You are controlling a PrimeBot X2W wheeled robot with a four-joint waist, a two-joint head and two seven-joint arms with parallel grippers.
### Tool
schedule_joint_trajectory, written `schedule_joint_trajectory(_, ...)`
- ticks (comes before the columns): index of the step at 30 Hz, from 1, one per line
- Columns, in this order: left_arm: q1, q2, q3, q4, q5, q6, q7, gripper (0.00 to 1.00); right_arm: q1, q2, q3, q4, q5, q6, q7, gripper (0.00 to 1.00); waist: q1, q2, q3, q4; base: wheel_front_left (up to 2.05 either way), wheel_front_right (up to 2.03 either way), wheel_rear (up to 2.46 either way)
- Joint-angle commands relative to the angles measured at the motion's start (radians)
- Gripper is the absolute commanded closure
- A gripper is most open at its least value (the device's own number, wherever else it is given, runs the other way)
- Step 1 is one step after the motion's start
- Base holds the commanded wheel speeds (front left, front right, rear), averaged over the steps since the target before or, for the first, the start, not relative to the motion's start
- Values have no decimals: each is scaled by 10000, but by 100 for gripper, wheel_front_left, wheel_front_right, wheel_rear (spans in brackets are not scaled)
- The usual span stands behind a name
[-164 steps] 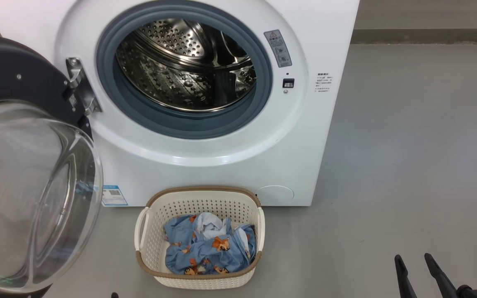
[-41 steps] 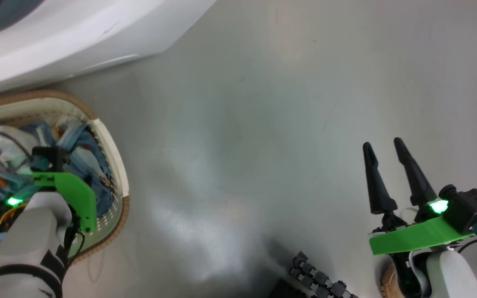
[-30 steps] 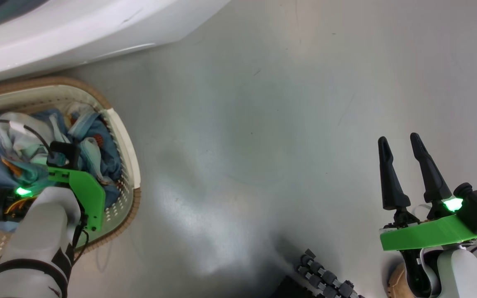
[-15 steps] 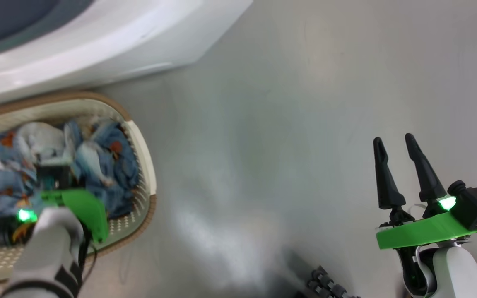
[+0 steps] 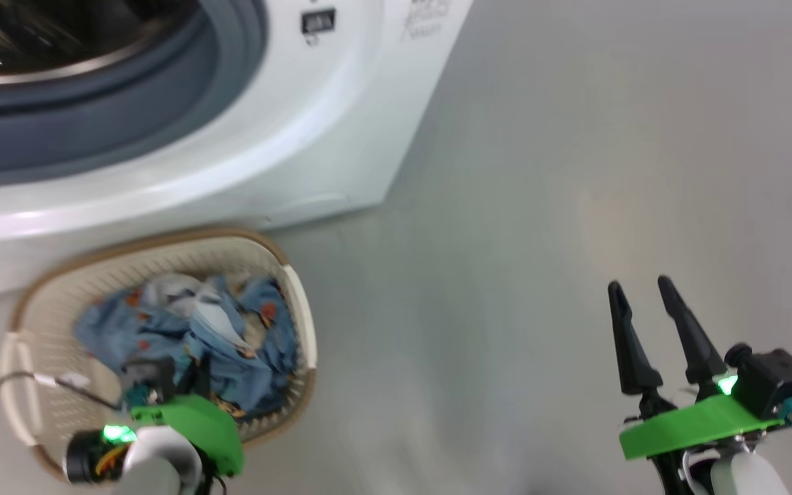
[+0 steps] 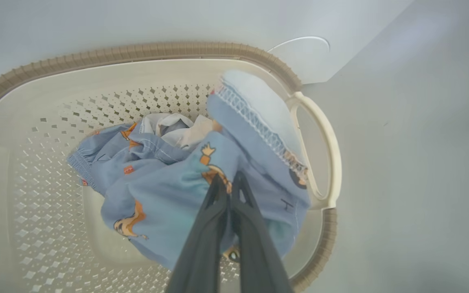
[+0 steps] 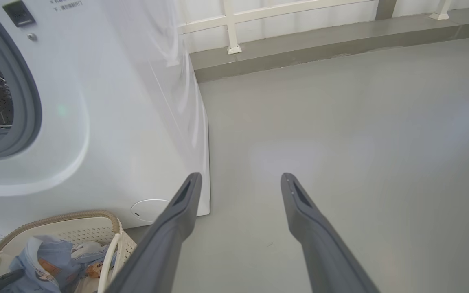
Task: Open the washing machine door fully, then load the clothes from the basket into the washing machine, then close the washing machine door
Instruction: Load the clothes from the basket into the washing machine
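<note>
Left gripper (image 6: 228, 179) is reaching down into the basket (image 6: 136, 51), jaws pressed together and pinching a fold of the blue clothes (image 6: 157, 183). The clothes are lying bunched inside the basket, a white piece peeking out at the back. The basket is sitting on the floor (image 5: 540, 206) just in front of the washer (image 5: 313, 151). Right gripper (image 7: 240, 177) is hanging over the floor, well apart from the basket, jaws spread, gripping nothing.

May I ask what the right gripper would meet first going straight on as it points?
Most likely the bare grey floor beside the white washing machine; nothing nearer lies ahead of the right gripper.
</note>
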Motion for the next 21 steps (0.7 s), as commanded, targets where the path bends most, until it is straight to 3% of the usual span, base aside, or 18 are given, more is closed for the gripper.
schedule_joint_trajectory(1,523,72,319,-529,85,83,-107,100,273,-155,165,-164,-11,16,-74,0,2,0,-1420,923,0,0,0)
schedule_joint_trajectory(21,4659,-224,1235,-5766,414,419,-108,100,2041,-309,-209,-133,-270,16,-74,0,2,0,-3945,2127,0,0,0)
